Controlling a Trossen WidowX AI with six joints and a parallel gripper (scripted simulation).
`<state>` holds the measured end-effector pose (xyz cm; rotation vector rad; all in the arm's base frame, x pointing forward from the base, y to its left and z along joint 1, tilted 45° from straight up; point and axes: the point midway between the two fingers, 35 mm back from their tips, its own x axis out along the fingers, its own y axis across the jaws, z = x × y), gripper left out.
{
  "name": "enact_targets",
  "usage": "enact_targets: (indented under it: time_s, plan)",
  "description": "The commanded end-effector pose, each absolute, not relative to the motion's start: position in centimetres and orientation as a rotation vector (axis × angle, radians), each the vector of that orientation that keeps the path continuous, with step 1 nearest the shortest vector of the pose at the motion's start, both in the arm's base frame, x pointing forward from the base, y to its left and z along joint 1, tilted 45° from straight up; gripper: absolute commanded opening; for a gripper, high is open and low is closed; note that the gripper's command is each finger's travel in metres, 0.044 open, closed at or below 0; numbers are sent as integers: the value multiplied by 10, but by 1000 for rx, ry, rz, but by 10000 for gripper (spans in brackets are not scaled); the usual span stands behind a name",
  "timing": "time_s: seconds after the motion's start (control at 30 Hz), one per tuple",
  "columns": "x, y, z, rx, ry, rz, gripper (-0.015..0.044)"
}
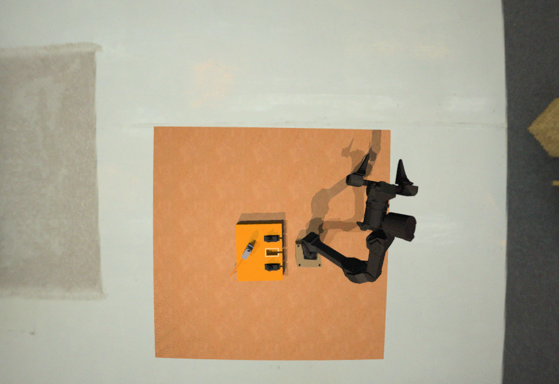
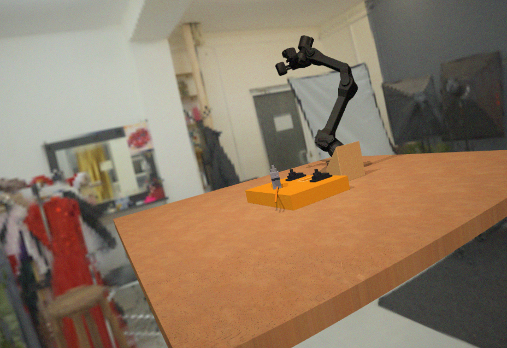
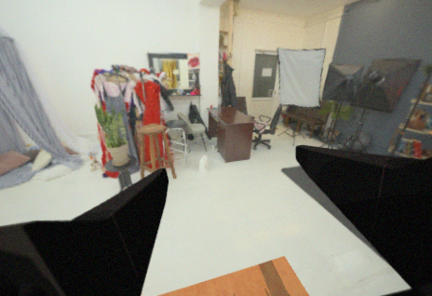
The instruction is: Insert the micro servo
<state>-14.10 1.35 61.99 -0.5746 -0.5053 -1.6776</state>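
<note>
The gripper [image 1: 382, 164] hangs high above the table's [image 1: 203, 316] three o'clock edge, its two fingers [image 1: 363, 165] spread wide with nothing between them. The loose micro servo [image 1: 247, 250] stands well apart from them, at about eight o'clock from the gripper in the top view, on the orange deck [image 1: 248, 271], its orange cable [image 1: 234, 270] trailing off the deck's edge. One white-outlined empty pocket [image 1: 271, 252] lies between two seated black servos [image 1: 271, 238], three o'clock of the loose one.
</note>
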Motion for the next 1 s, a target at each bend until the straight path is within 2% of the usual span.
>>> enact_targets:
  time_s: [0.0,0.97]
  plan:
    - [-130,3,620,-585,-480,-1636,440]
    - [-67,-53,615,-530,-382,-1437,440]
